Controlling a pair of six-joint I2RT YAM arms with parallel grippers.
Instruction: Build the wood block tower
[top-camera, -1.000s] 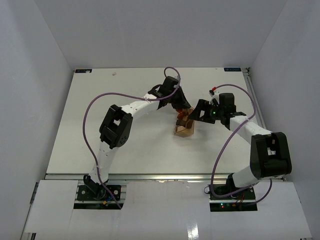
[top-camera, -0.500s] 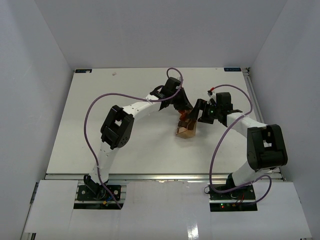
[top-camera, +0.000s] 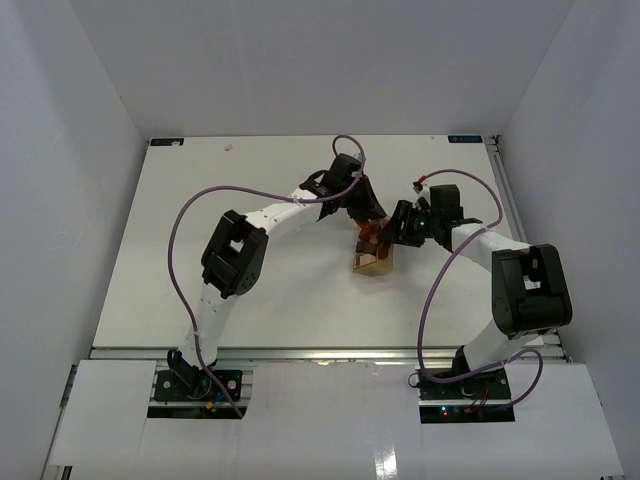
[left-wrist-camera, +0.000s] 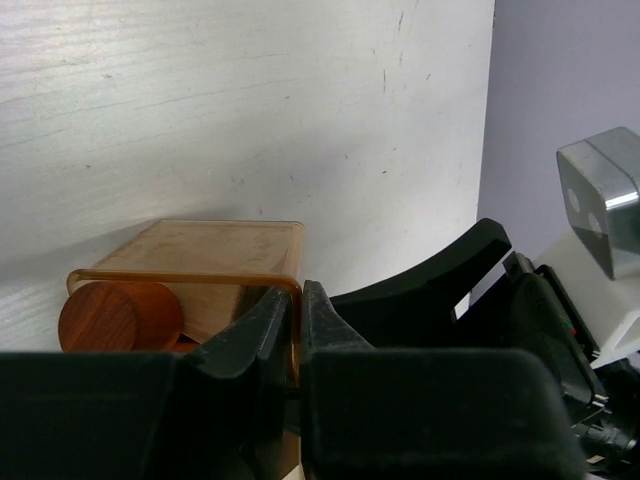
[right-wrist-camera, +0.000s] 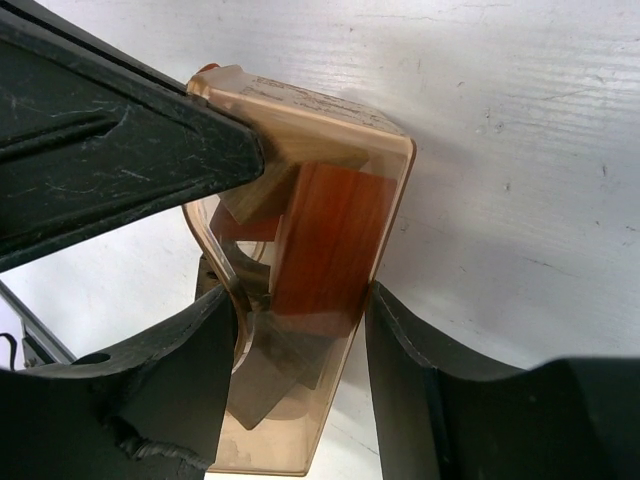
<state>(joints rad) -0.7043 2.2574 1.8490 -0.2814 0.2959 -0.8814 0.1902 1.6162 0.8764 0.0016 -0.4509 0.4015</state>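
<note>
The wooden blocks (top-camera: 371, 243) of the wood block tower lie jumbled inside a clear amber plastic box (top-camera: 373, 261) at the table's middle. My left gripper (left-wrist-camera: 297, 300) is shut on the box's thin wall (left-wrist-camera: 180, 275), beside a reddish-brown cylinder (left-wrist-camera: 115, 318) and a tan block (left-wrist-camera: 200, 245). From the opposite side, my right gripper (right-wrist-camera: 300, 330) has its fingers (right-wrist-camera: 420, 380) against both sides of the box (right-wrist-camera: 330, 130), which holds a reddish-brown block (right-wrist-camera: 330, 240) and darker pieces. From above, the left gripper (top-camera: 368, 222) and right gripper (top-camera: 392, 238) meet over the box.
White tabletop (top-camera: 250, 220) lies all around the box, with grey walls at the back and sides. Purple cables (top-camera: 200, 210) loop over both arms. The left finger (right-wrist-camera: 120, 150) crosses the top left of the right wrist view.
My right gripper has moved down onto the box and narrowed its jaws round it. The left gripper stays on the box wall, and the box has tilted a little.
</note>
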